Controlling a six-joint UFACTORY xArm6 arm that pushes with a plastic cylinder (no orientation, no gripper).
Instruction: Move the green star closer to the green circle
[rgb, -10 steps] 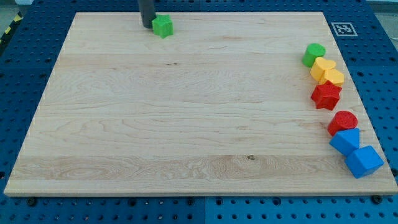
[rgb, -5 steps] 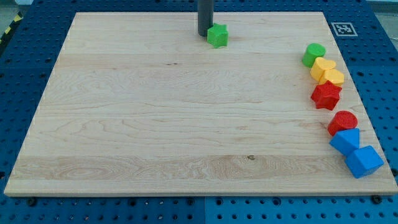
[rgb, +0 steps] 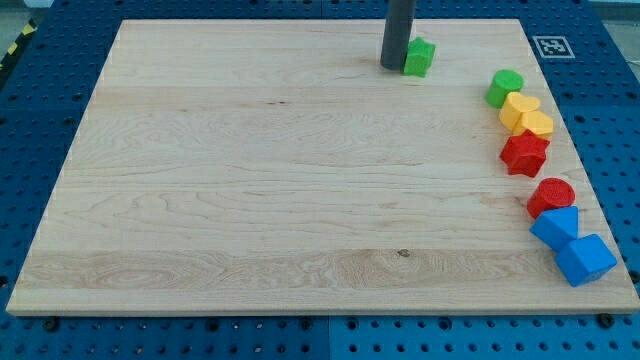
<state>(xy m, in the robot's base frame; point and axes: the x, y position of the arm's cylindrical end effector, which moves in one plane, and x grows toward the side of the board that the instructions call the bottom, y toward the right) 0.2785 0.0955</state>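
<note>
The green star (rgb: 420, 57) lies near the view's top, right of centre, on the wooden board (rgb: 250, 180). My tip (rgb: 393, 66) touches the star's left side. The green circle (rgb: 505, 88) sits near the board's right edge, to the right of and a little below the star, with a gap of bare wood between them.
Down the board's right edge below the green circle lie two yellow blocks (rgb: 519, 107) (rgb: 537, 124), a red star (rgb: 524, 153), a red circle (rgb: 551, 195) and two blue blocks (rgb: 556, 228) (rgb: 585, 259). A printed marker tag (rgb: 550, 45) sits at the top right corner.
My tip and the green star have slid to the right along the top of the board, from the upper left-centre to near the green circle. The other blocks have not moved.
</note>
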